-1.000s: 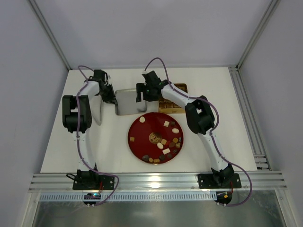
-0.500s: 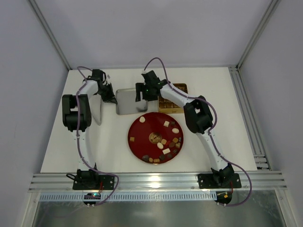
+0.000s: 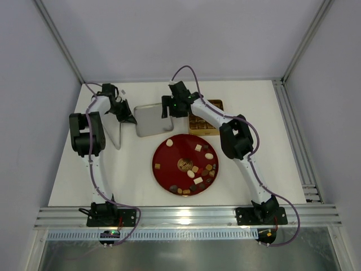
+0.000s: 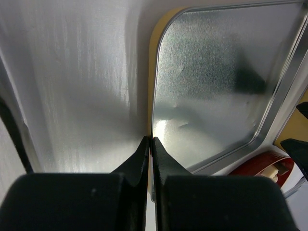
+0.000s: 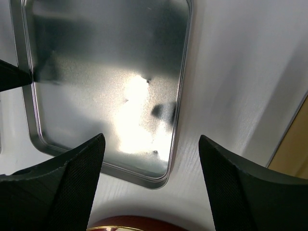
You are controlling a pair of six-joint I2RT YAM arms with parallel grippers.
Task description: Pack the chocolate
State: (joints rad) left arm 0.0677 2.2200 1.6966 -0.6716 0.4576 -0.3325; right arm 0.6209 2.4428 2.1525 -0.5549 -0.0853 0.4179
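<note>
White bench [image 3: 259, 141], matte, boxed in by pale grey walls [image 3: 169, 39] on three sides, with aluminium rails [image 3: 186, 217] along the near edge and up the right side.

Counted from above: one glossy round red plate [image 3: 159, 155] at mid-bench; one shallow silver metal lid [image 3: 152, 121] with rounded corners, lying hollow side up just behind the plate; one square gold tin [image 3: 211, 129] just right of the lid, largely hidden under the right arm; one pair of metal tongs [image 3: 115, 135] left of the lid.

Bite-sized chocolate candies [image 3: 198, 148] all seen on the plate, mostly on its right and near parts, in dark brown, caramel and cream. Close to eighteen; too small for an exact count. Cannot tell what sits in the tin's cells.

Two arms. Left pincer [image 4: 150, 142] pressed together on the lid's left rim, the thin edge running into the seam between its fingers. Right pincer [image 5: 150, 139] spread wide, hovering over the lid, touching nothing.
</note>
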